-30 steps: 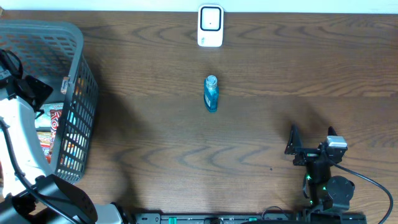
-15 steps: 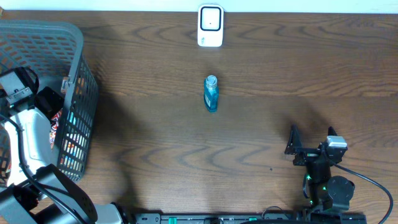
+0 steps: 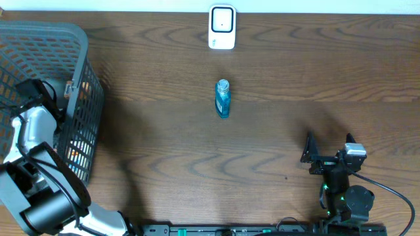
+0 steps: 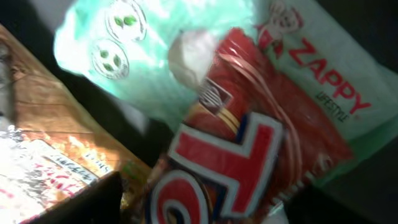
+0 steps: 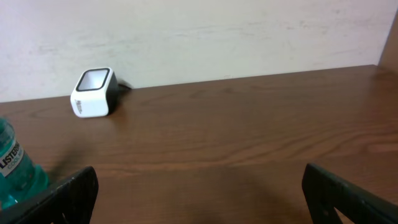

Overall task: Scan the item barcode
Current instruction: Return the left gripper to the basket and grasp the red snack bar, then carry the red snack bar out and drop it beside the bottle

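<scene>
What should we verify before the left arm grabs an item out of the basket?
1. Left gripper is down inside the basket: ok.
2. Target chosen: the red snack packet fills the left wrist view, lying on top of the green Zappy pack: ok.
3. Jaws placed either side of the packet: ok, one fingertip shows on each side.
4. Barcode located on the packet: not ok, none shows on the visible face.
5. Barcode scanner unobstructed: ok, the mouthwash bottle sits apart from it.
6. Right gripper open, holding nothing and away from the basket: ok.
</scene>
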### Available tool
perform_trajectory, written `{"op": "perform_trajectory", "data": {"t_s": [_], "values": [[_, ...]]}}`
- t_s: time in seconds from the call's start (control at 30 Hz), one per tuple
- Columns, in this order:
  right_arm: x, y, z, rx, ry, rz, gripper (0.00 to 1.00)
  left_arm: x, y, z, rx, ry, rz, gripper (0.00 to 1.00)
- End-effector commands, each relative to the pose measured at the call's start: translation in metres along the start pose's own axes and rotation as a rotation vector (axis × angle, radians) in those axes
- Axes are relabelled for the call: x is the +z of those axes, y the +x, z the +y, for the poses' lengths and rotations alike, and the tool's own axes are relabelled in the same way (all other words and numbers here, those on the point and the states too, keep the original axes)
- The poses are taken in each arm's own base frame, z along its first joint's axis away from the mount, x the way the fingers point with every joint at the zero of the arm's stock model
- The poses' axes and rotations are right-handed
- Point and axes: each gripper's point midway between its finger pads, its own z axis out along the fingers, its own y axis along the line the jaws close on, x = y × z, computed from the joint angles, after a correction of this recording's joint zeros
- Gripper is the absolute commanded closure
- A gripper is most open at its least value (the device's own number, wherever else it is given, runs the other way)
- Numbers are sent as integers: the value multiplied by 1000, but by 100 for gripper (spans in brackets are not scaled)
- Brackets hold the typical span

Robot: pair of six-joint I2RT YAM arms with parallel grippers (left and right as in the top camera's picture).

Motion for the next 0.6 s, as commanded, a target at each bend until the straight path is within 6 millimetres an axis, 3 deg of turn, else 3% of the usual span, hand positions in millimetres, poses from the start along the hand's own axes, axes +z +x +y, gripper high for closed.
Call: {"op": "perform_trajectory", "data": {"t_s": [0.0,0.03,0.17,0.3,0.37,0.43,0.47,0.57], "values": [[0,0,0,-10,-1,1,1,11,10,-2,28,13,47,76],[0,0,0,-10,-1,1,1,11,9,-2,27,14,44,92],[0,0,0,-10,-1,1,1,-11,-14,-3,16,26,-37,93],[0,0,0,-10,-1,1,1,-59,-49,-2,-4,50,-191,92],[0,0,0,-10,-1,1,1,-111,-78,1,-34,76,-349,93],[0,0,0,-10,-1,1,1,-149,-93,4,-64,98,-456,93],[0,0,0,-10,-1,1,1,-184,-102,7,-108,123,-553,92],[0,0,0,-10,-1,1,1,-260,-111,16,-282,224,-760,92]]}}
